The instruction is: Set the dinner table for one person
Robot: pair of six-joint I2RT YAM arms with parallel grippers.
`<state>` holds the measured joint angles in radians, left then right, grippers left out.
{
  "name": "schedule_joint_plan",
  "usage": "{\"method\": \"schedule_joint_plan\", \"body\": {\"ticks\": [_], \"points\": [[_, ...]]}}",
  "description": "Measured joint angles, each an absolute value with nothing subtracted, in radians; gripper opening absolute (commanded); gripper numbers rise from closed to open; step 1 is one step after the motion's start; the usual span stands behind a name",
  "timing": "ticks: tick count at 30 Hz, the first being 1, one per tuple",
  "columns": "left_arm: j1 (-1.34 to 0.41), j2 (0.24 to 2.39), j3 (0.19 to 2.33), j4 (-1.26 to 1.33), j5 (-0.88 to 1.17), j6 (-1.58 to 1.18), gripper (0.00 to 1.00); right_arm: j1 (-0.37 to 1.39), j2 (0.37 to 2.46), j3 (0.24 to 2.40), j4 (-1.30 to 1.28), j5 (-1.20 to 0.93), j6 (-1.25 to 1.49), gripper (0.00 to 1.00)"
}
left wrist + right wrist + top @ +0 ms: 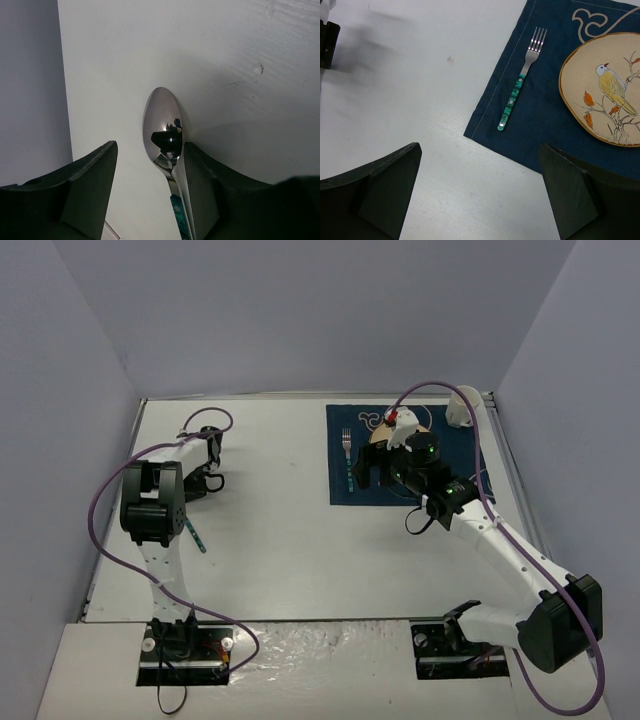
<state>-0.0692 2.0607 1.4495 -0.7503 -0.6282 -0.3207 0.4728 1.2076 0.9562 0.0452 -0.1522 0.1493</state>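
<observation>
Spoon [162, 125] lies near dinner table [150, 50] edge; fork [520, 90] lies inside placemat [540, 125] edge.

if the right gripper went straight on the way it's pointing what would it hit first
The right gripper would most likely meet the bare dinner table, just short of the near corner of the navy placemat; the fork lies farther on. Depth is unclear.

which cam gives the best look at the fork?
Right wrist: the fork lies in full view, tines to green handle, on the navy placemat beside the bird plate. Top external shows the fork whole but tiny. Left wrist doesn't show it.
</observation>
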Motion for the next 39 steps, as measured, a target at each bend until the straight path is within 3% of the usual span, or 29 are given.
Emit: {"method": "schedule_joint_plan", "body": {"ticks": [6, 13, 20, 30, 39], "points": [[-0.064, 2.087, 1.465, -0.765, -0.656, -0.313, 0.43, 0.473, 1.208, 0.956, 0.045, -0.144, 0.149, 1.0], [-0.059, 2.12, 1.478, -0.781, -0.678, -0.301, 0.26, 0.473, 1.208, 0.956, 0.045, -0.138, 0.145, 1.0], [-0.058, 2.124, 1.478, -0.799, -0.705, -0.297, 0.01, 0.473, 1.207, 0.956, 0.045, -0.133, 0.135, 1.0], [-0.054, 2.049, 1.473, -0.808, -0.658, -0.323, 0.0, 0.473, 1.197, 0.956, 0.046, -0.127, 0.13, 1.0], [-0.052, 1.706, 1.375, -0.693, -0.398, -0.432, 0.0, 0.507, 1.246, 1.011, 0.057, -0.17, 0.13, 0.99]]}}
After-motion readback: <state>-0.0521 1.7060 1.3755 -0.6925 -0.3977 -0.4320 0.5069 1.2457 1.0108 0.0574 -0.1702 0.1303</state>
